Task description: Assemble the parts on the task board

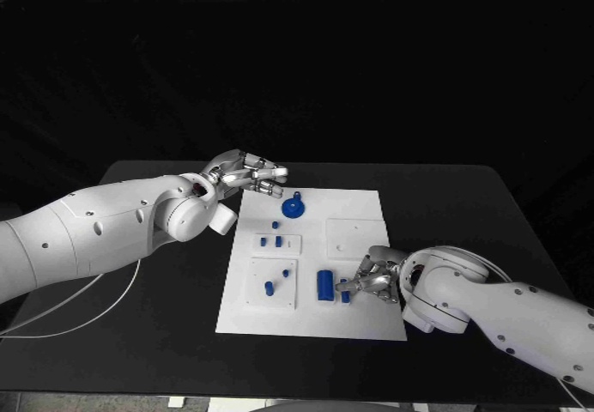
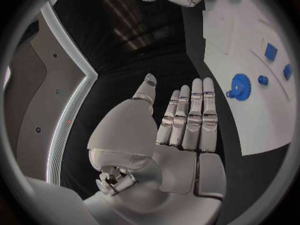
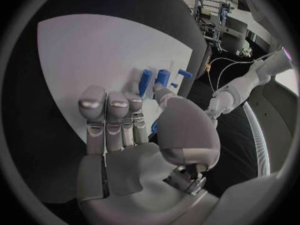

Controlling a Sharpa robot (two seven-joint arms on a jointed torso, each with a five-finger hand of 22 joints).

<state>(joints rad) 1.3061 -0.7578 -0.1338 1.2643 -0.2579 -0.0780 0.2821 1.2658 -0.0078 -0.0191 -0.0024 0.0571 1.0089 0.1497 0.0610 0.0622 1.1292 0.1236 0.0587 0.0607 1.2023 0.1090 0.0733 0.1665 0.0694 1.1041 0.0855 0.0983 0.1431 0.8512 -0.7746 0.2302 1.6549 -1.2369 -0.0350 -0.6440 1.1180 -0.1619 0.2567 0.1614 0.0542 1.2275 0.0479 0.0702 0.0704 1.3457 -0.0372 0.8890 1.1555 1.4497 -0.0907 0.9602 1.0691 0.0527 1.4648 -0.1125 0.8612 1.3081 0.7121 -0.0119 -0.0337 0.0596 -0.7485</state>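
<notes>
The small rigid cylinder [image 1: 325, 285], lower centre, looks light; pinch its sides. Right hand [image 1: 370, 280] beside it, grip unclear; left hand [image 1: 248, 176] flat, holding nothing.

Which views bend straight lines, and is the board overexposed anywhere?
Both wrist views bend the board's edges strongly, being fisheye circles in dark frames. Head view keeps them straight. The board looks bright but not blown out: the blue gear stays distinct in the left wrist view.

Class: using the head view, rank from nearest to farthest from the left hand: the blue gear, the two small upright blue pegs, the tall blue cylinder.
From the left hand:
1. Blue gear, at the board's far end beside the hand.
2. Two small upright blue pegs, mid-board.
3. Tall blue cylinder, near end, by the right hand.
</notes>
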